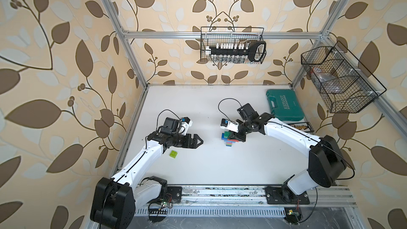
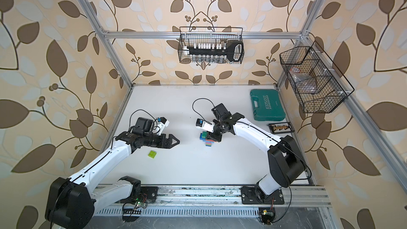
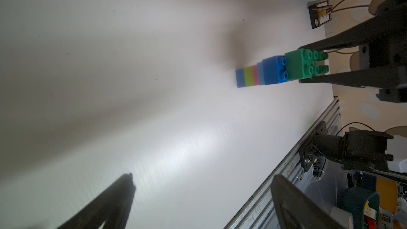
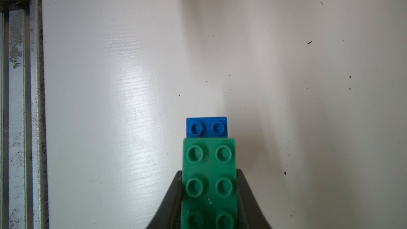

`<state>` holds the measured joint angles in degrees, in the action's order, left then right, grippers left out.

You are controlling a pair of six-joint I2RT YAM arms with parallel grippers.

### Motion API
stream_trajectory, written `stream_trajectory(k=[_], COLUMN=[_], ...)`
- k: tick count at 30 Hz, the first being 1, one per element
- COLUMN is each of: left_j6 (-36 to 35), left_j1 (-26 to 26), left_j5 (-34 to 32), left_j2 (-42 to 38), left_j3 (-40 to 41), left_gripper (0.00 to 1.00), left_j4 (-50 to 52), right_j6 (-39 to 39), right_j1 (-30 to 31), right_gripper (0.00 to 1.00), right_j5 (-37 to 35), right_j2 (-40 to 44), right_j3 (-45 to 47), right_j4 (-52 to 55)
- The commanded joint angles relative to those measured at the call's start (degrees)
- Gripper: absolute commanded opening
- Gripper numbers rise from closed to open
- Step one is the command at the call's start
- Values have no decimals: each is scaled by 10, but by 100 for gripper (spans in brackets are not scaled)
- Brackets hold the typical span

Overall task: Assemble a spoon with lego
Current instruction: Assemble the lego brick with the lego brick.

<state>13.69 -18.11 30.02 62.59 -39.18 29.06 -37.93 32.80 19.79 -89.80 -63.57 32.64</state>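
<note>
- Spoon (image 1: 229, 140) stands directly under the right jaws, roughly mid-surface in both top views and well apart from the left jaws.
- I read the right jaws as pinching the green brick (image 4: 209, 183). In the right wrist view, 1 black finger lies against each long side of it, and its studs face the camera.
- Just past the tips of those jaws, the blue brick (image 4: 206, 127) shows 2 studs. It sits beneath the green brick's far end, touching it.
- From the left wrist view I see the build as 1 stack. The stem (image 3: 246, 77), banded blue, lime and pink, meets the surface (image 3: 154, 84); next comes the blue brick, then the green brick at the end held by the right jaws.
- My left jaws are spread wide and empty. Their 2 fingers (image 3: 123, 194) have only surface between them and point toward the spoon.
- 1 loose lime brick (image 1: 173, 154) lies flat on the surface beside the left arm (image 1: 141, 157), to the left of the left jaws' tips and not touching them.
- Teal case (image 1: 284, 104) lies closed beyond the right arm (image 1: 286, 131), behind the right jaws and well apart from the spoon.
</note>
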Motion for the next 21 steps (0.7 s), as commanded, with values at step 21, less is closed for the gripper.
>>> stream_trajectory(k=[21], left_j6=[-10], left_j1=[-4], left_j5=[-1], left_j2=[1], left_j3=[-10], left_gripper=[99], left_j4=[3], right_j6=[29], right_j1=[-10], right_gripper=[0], right_j5=[3], right_j2=[-8], right_j3=[-25], right_j4=[50])
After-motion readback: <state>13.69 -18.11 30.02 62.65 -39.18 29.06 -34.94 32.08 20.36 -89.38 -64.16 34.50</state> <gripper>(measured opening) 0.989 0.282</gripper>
